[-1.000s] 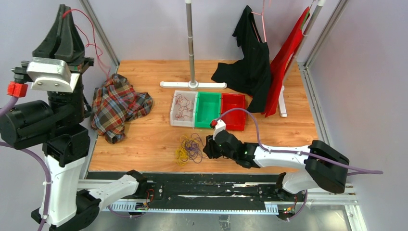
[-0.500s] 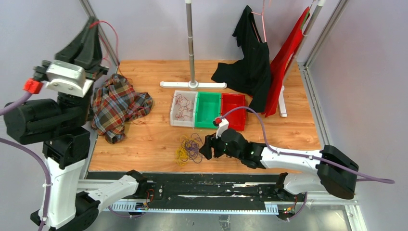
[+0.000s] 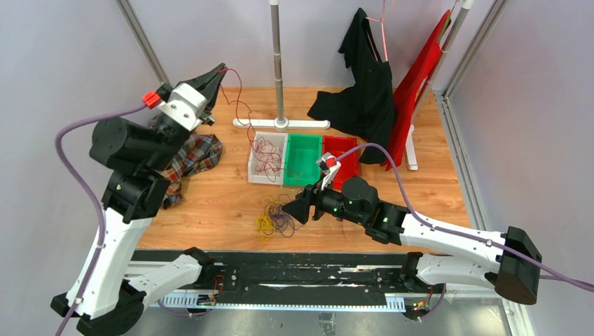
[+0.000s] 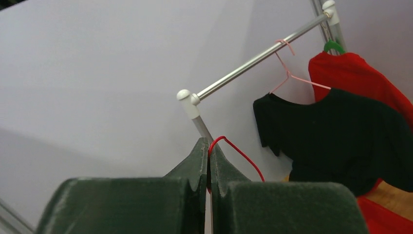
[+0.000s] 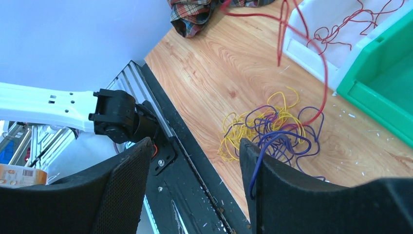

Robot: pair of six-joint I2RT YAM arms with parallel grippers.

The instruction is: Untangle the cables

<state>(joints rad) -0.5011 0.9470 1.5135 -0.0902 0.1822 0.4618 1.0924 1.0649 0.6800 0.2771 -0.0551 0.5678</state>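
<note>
The wooden table has bare board left of the bins and toward the back right corner, but the loose tangle of cables lies close to the near edge, just ahead of the black rail. It is a flat nest of thin yellow and blue-purple loops, with a red strand rising from that side of the table, past the white bin, up to the left gripper. That gripper is high above the back left of the table, its fingers pressed together on the red strand. More red curls lie inside the white bin. The right gripper hangs just beside the tangle with its jaws spread wide; a blue-purple loop lies against one finger. Behind are a green bin and a red bin. A plaid cloth crowds the left side, and the rack pole with a black garment and a red garment closes off the back.
</note>
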